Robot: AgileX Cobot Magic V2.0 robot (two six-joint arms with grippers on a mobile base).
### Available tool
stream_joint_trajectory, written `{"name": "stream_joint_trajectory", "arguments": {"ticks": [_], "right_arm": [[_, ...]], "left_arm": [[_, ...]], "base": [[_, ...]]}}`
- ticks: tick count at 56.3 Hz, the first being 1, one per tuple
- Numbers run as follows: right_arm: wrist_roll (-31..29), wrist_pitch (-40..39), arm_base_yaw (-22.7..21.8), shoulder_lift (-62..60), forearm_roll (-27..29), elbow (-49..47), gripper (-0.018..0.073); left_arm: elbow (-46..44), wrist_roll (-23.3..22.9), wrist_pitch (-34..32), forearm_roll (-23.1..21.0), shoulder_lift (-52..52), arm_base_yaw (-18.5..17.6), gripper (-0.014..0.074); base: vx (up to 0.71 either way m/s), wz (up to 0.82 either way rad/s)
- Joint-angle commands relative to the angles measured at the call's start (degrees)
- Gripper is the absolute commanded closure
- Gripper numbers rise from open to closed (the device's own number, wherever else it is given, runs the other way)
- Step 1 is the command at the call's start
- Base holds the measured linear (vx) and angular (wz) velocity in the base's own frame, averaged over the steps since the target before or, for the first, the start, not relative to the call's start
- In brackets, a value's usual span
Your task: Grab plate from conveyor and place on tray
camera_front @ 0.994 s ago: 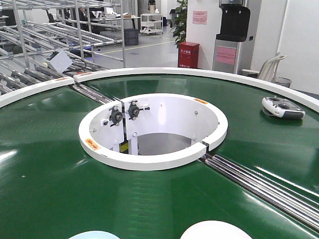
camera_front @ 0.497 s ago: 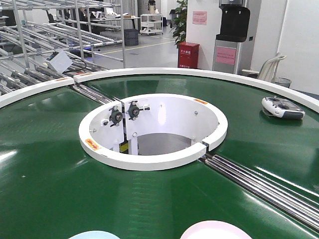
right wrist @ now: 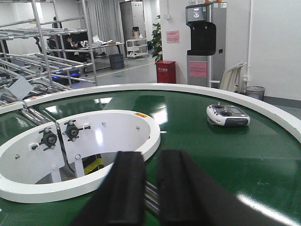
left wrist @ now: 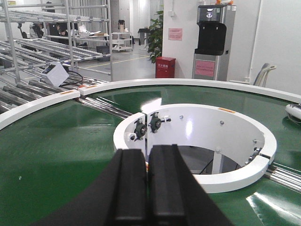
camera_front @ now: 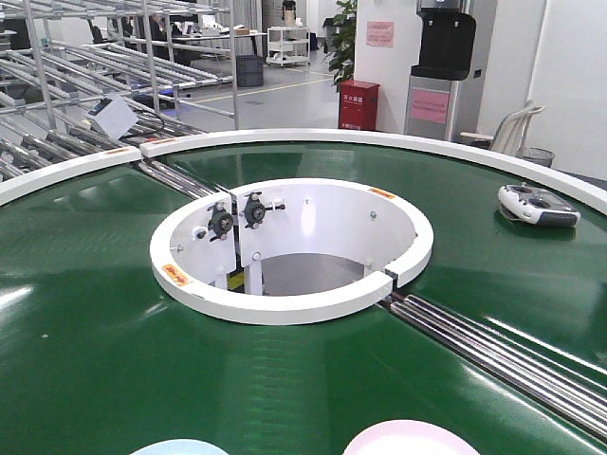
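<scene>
The left gripper (left wrist: 147, 156) is hanging over the conveyor (left wrist: 51, 146) with its black fingers slightly apart, gripping nothing. The right gripper (right wrist: 150, 157) is keeping a narrow slit between its fingers and is also empty. The white ring (left wrist: 235, 175) is sitting ahead of the left gripper and ahead-left of the right one. A grey remote controller (right wrist: 228, 114) is lying ahead-right of the right gripper. The plate (camera_front: 410, 439) is lying flat on the belt near a pale blue plate (camera_front: 180, 448). I cannot tell where it is sitting relative to either gripper.
</scene>
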Motion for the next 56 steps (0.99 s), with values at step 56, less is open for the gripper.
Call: {"name": "stream_joint_trajectory", "arguments": {"ticks": [56], "right_arm": [[-0.3,30.22,2.15,43.81,5.98,-16.36,0.004]], "left_arm": [[-7.04,4.11,23.28,-17.33,36.77,0.05,0.0149]], "base": [[0.0,0.0]]}}
